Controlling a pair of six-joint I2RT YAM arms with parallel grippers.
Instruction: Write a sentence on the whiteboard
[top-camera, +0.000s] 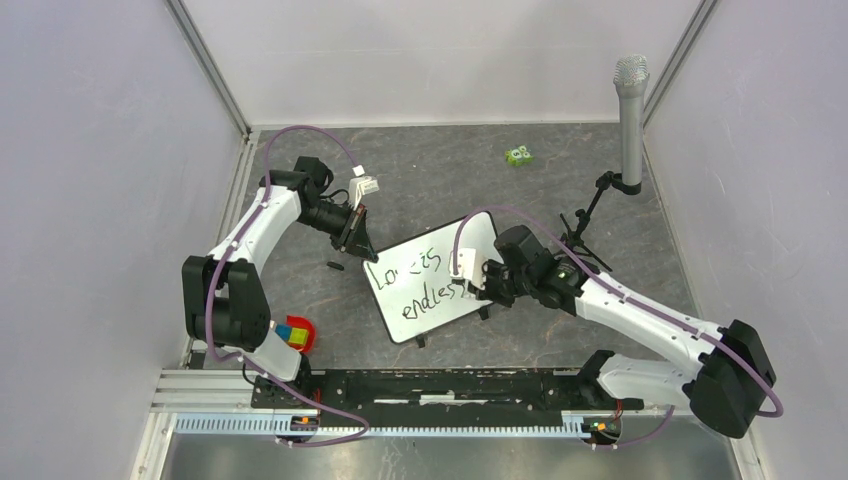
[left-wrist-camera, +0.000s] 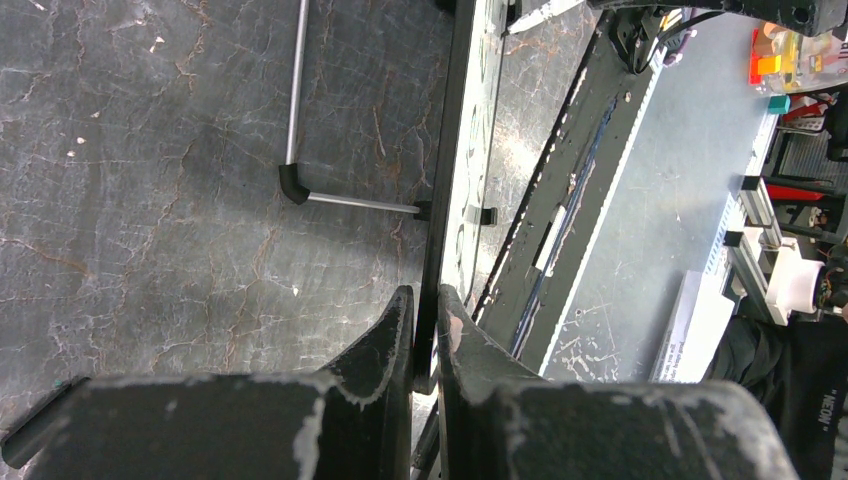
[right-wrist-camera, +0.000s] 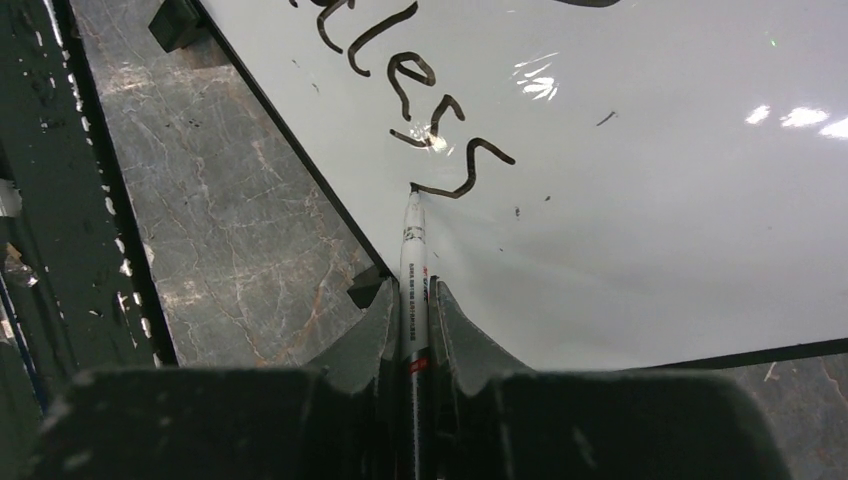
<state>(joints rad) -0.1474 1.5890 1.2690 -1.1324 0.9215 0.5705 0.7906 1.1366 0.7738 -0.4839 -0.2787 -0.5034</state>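
Note:
The whiteboard (top-camera: 425, 310) lies tilted at mid-table, white with a thin black frame. Black handwritten letters (top-camera: 418, 287) run across it in two lines. My left gripper (top-camera: 355, 237) is shut on the board's far-left edge; the left wrist view shows the frame (left-wrist-camera: 447, 200) edge-on between the fingers (left-wrist-camera: 385, 340). My right gripper (top-camera: 482, 280) is shut on a white marker (right-wrist-camera: 413, 265). Its tip touches the board at the end of the last "s" (right-wrist-camera: 470, 170) of the lower line. The whiteboard (right-wrist-camera: 650, 220) fills most of the right wrist view.
A grey microphone (top-camera: 630, 110) on a black stand rises at the back right. A small green toy (top-camera: 518, 155) lies at the back. A red object with coloured blocks (top-camera: 297, 335) sits near the left arm's base. A small black piece (top-camera: 335, 265) lies left of the board.

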